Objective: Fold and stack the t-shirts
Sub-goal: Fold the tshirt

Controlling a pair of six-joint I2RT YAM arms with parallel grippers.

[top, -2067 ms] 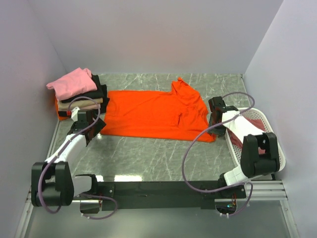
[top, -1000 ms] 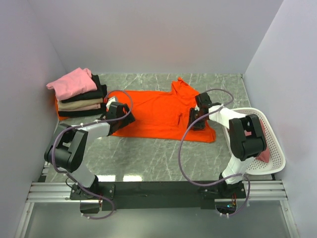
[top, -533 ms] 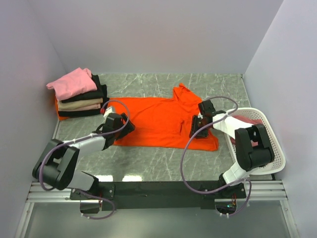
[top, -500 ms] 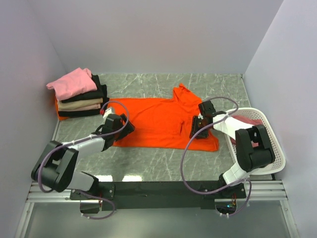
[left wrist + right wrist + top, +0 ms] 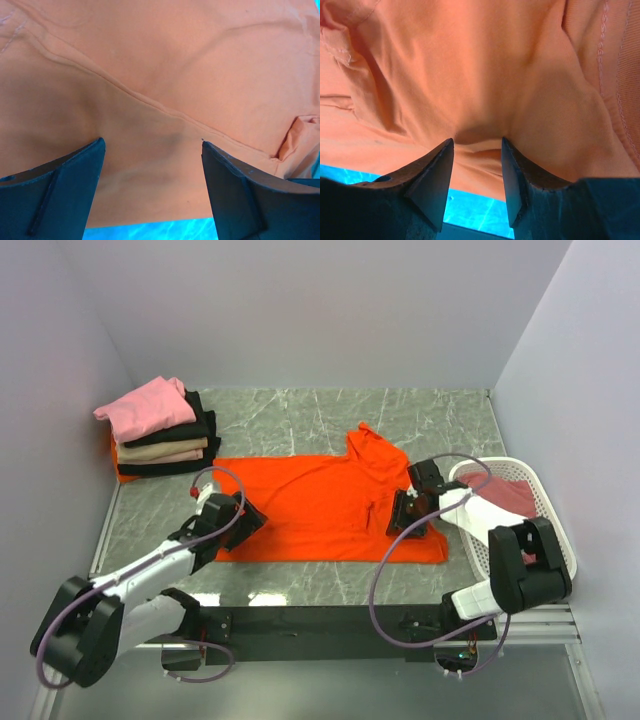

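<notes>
Flattening looks to be the step in hand: the orange t-shirt [image 5: 320, 505] lies spread across the middle of the table [image 5: 330, 415], one arm at each of its near corners. The left fingers [image 5: 65, 175] are spread wide over flat cloth, holding nothing. The right fingers [image 5: 432, 175] stand part-way apart with a small pucker rising between their tips, and no firm pinch shows. To fold well, both arms would likely need to smooth that pucker and the upturned sleeve [image 5: 368, 435] at the far side first, then take matching corners together so the edges meet squarely. The white basket [image 5: 560, 540] sits just beside the shirt's right edge (a dusty-red shirt [image 5: 505, 495] lies inside) and crowds the right arm. The folded stack [image 5: 160, 430], pink on top, waits in the far left corner, near the shirt.
</notes>
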